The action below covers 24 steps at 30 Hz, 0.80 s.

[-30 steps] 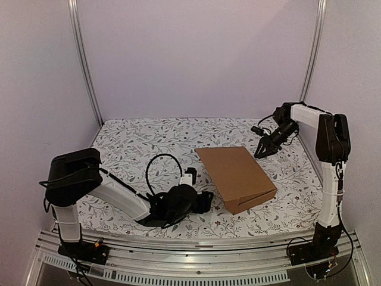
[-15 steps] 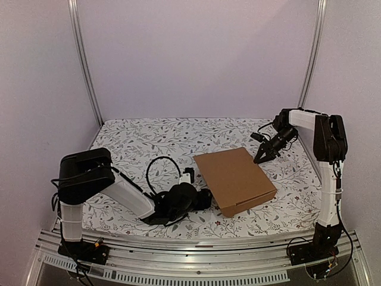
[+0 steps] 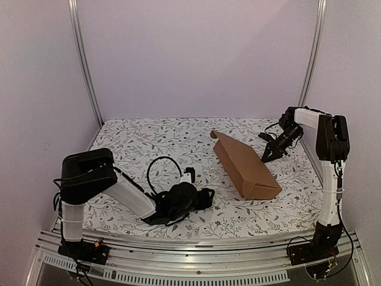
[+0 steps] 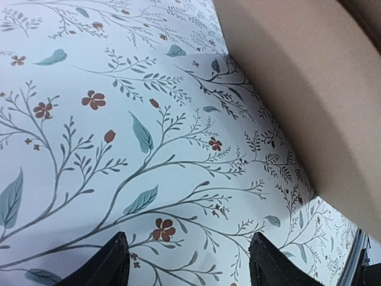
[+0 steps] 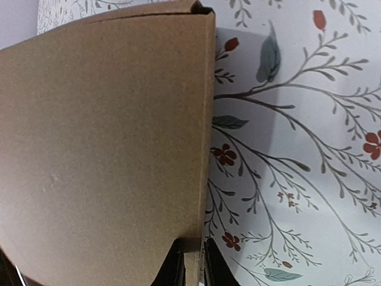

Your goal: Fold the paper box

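One table (image 3: 131, 143) carries the box (image 3: 247, 167) toward 3 o'clock, tipped up on one long edge. It looks mostly folded into a flat closed shape, and any final tucking seems left to do. The right gripper (image 3: 266, 156) pinches its raised edge at 2 o'clock. The left gripper (image 3: 205, 198) gapes empty near 6 o'clock.

Floral table (image 3: 131, 146) carries the tilted paper box (image 3: 244, 167).

Pale lilac walls (image 3: 196, 53) and metal posts (image 3: 83, 59) surround a floral-clothed table (image 3: 137, 137)
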### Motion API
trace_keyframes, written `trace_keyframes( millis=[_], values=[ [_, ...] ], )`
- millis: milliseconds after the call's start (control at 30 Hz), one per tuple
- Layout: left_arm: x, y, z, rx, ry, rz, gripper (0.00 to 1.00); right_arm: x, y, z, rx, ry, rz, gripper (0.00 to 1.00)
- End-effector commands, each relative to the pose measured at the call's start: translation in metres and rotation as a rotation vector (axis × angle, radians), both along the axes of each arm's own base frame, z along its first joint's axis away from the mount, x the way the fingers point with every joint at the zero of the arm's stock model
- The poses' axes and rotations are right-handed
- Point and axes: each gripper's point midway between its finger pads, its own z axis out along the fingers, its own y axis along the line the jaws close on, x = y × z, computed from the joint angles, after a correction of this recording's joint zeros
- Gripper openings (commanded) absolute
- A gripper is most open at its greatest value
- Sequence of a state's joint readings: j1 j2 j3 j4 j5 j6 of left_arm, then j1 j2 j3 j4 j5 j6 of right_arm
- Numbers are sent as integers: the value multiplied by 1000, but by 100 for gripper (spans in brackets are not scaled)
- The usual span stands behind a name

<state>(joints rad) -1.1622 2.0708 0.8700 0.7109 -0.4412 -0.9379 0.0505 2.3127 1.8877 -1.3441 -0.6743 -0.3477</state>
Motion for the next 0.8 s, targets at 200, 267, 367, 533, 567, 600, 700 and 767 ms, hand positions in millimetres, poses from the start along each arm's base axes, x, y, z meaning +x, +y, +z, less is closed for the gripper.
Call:
trace_keyframes(
  millis=[200, 267, 367, 533, 567, 600, 700, 767],
  values=[
    [29, -88, 21, -86, -178, -186, 69, 13, -26, -21, -111, -24, -13, 14],
    [35, -113, 32, -106, -209, -231, 68, 15, -19, -14, -98, -35, -11, 15],
    [39, -134, 50, -107, -246, -262, 67, 10, -4, -10, -89, -42, 25, 15],
    [32, -138, 72, -106, -285, -275, 66, -6, 38, -11, -49, -41, 135, 16],
    [29, -137, 75, -102, -291, -274, 66, -10, 47, -11, -46, -42, 161, 16],
    [26, -135, 81, -105, -298, -275, 66, -14, 56, -13, -43, -35, 182, 16],
    [14, -128, 88, -78, -310, -274, 65, -26, 81, -14, -25, -30, 242, 16],
    [5, -122, 93, -55, -312, -269, 65, -38, 98, -14, -18, -21, 285, 16]
  ],
)
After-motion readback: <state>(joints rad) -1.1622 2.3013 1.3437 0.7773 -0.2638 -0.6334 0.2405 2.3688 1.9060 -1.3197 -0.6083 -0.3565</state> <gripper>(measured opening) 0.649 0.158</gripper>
